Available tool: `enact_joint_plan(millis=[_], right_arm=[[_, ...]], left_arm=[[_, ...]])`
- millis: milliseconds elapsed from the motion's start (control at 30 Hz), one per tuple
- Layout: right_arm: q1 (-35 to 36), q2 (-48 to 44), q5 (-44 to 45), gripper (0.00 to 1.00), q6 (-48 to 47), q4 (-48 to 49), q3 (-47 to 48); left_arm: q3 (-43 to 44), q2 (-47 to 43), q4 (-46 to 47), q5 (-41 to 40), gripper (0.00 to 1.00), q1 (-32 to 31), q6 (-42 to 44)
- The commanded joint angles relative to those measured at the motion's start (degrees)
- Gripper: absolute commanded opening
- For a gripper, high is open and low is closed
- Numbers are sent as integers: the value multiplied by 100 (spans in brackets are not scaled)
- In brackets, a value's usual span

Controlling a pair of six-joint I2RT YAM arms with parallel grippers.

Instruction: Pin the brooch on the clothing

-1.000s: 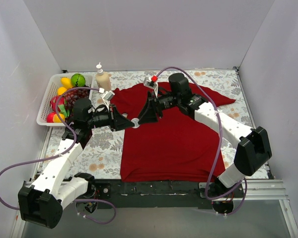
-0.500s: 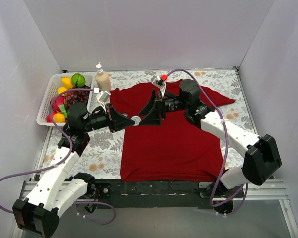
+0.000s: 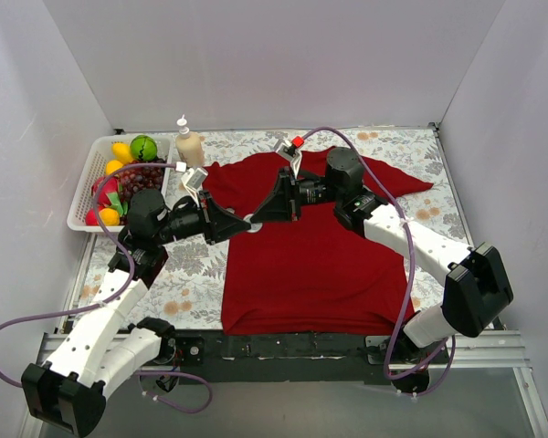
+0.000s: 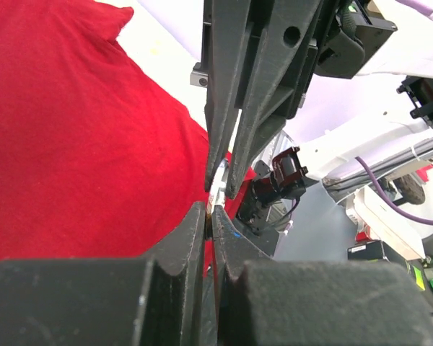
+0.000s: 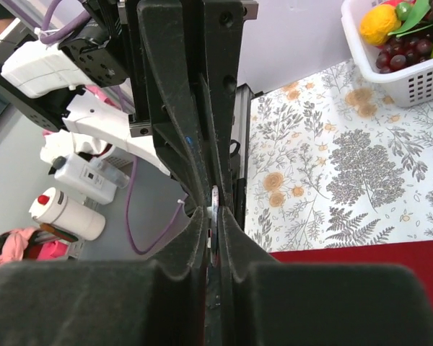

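Item 1, brooch point(image 3: 249, 223): small silvery-white disc, seen edge-on from the wrist views, caught between the two tool tips over the left part of the clothing.

Item 2, clothing point(image 3: 320, 265): dark red T-shirt, spread flat on the floral worktop point(image 3: 187, 274), sleeves out to either side.

Item 3, left tool point(image 3: 240, 225): reaching in from the left, fingers clenched on the brooch.

Item 4, right tool point(image 3: 258, 217): reaching in from the right, tip to tip with the left; fingers drawn almost together, apparently pinching the same disc, though only a thin sliver of it shows there.

Item 5, white basket point(image 3: 82, 210): fruit inside, at the worktop's left edge.

Item 6, pump bottle point(image 3: 189, 144): upright, just beside the basket.
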Motion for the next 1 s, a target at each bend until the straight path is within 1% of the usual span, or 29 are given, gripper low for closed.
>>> enact_joint_plan(millis=[0, 67, 100, 200, 233, 267, 300, 333, 367, 533, 667, 767, 967], right_arm=[[25, -14, -50, 6, 36, 299, 60], [25, -22, -33, 2, 36, 317, 42], [25, -57, -24, 1, 36, 308, 42], [16, -145, 64, 1, -16, 299, -2], [16, -163, 125, 1, -43, 291, -11], [16, -180, 143, 1, -60, 299, -46], [16, -224, 169, 1, -69, 308, -55], [16, -251, 213, 1, -87, 326, -72], [16, -277, 222, 1, -78, 361, -98], [-10, -391, 214, 1, -60, 457, -178], [-37, -488, 196, 1, -25, 519, -204], [-37, -506, 178, 1, 27, 598, -222], [-37, -444, 73, 1, 168, 756, -195]], left_arm=[[115, -105, 48, -94, 0, -21, 101], [132, -96, -13, -137, 0, -20, 127], [132, -105, -57, -173, 0, -20, 171], [167, -166, -233, -348, 18, -20, 277], [176, -192, -268, -410, 33, -20, 294], [176, -262, -312, -506, 39, -20, 295], [168, -307, -330, -550, 42, -20, 312], [159, -350, -330, -594, 49, -20, 304], [141, -412, -330, -690, 51, -20, 295], [106, -483, -295, -841, 53, -12, 242], [45, -413, -93, -701, 46, -12, 154], [18, -272, 21, -534, 45, -12, 119], [-35, -52, 276, -305, 30, -12, 22]])
